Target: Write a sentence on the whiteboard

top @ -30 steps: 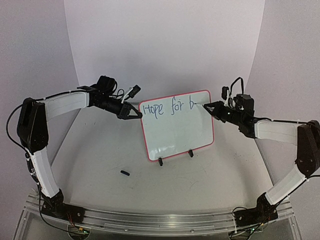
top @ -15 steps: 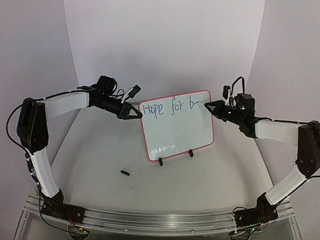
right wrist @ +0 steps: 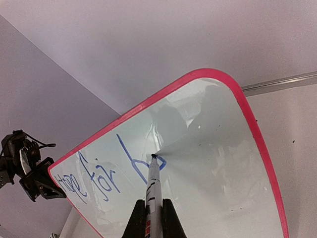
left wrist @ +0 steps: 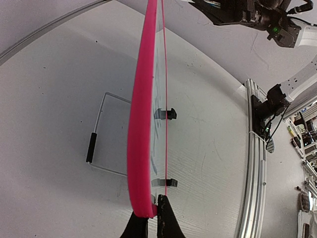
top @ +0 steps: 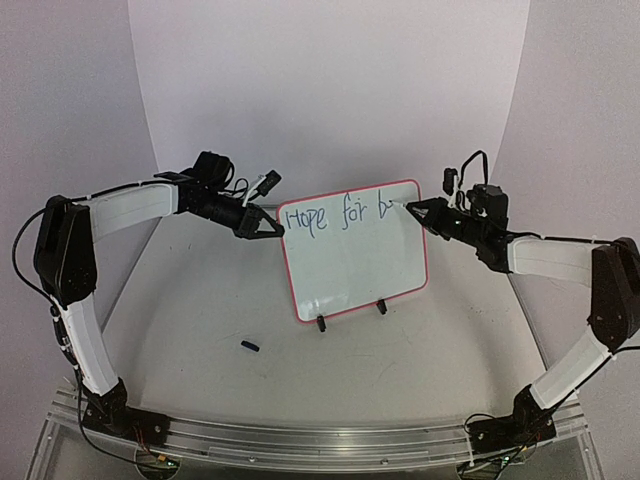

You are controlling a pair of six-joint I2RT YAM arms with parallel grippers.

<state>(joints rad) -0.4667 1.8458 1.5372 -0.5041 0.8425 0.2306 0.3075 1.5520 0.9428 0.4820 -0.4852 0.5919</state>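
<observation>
1. Whiteboard (top: 355, 270), framed in pink, stands upright on two black clip feet at the middle of the table (top: 200, 320).
2. Blue writing (top: 335, 218) along its top reads "Hope for b".
3. Right gripper (top: 413, 210) is clamped tight on a marker (right wrist: 153, 186), whose tip touches the "b".
4. Left gripper (top: 274, 228) is closed, pinching the board's upper left edge.
5. A small black cap (top: 250, 346) lies on the table, in front of the board and to its left.

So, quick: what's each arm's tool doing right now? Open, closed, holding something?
Left tool: closed, pinching the pink edge of the whiteboard.
Right tool: closed, holding a marker.
</observation>
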